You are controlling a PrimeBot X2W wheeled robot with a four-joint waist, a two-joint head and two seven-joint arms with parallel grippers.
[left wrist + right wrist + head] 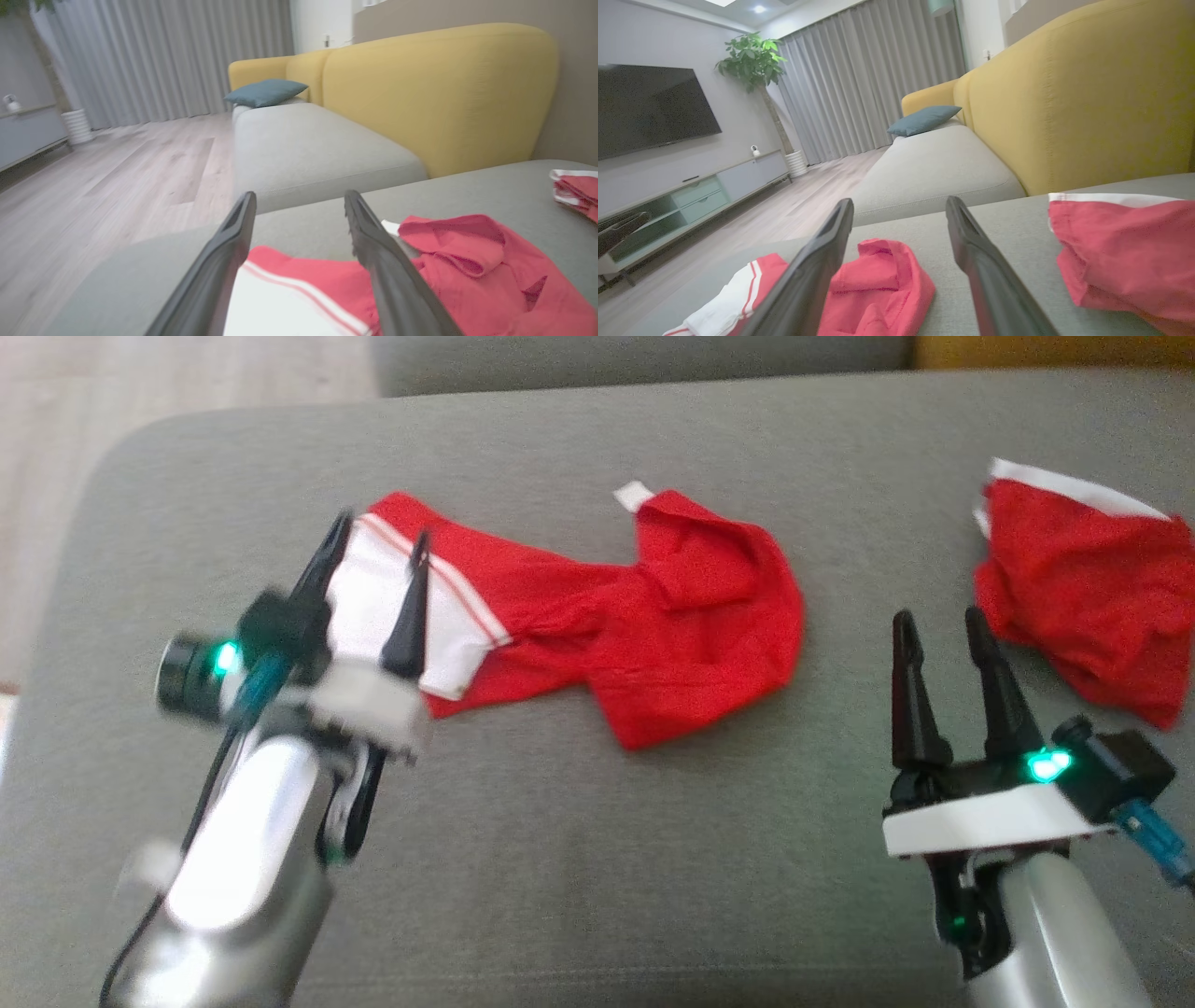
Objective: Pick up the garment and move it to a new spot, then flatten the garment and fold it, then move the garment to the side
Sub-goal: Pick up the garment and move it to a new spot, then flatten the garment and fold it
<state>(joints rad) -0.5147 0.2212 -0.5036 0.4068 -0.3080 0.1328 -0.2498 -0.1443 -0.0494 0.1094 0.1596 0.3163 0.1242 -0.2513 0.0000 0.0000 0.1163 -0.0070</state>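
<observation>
A red garment (672, 635) with a white, red-striped band lies crumpled on the grey cushion (597, 859), left of centre. My left gripper (381, 529) hovers open over the white band, its fingers straddling it with nothing between them; the left wrist view shows the gripper (300, 196) above the garment (467, 270). My right gripper (936, 614) stands open and empty to the right of the garment. In the right wrist view the gripper (900, 201) points over the garment (878, 280).
A second red garment (1083, 588) with a white edge lies at the cushion's far right, close to my right gripper. The cushion's rounded left edge drops to a wooden floor (56, 448). A yellow sofa (444, 93) with a teal pillow (266, 91) stands beyond.
</observation>
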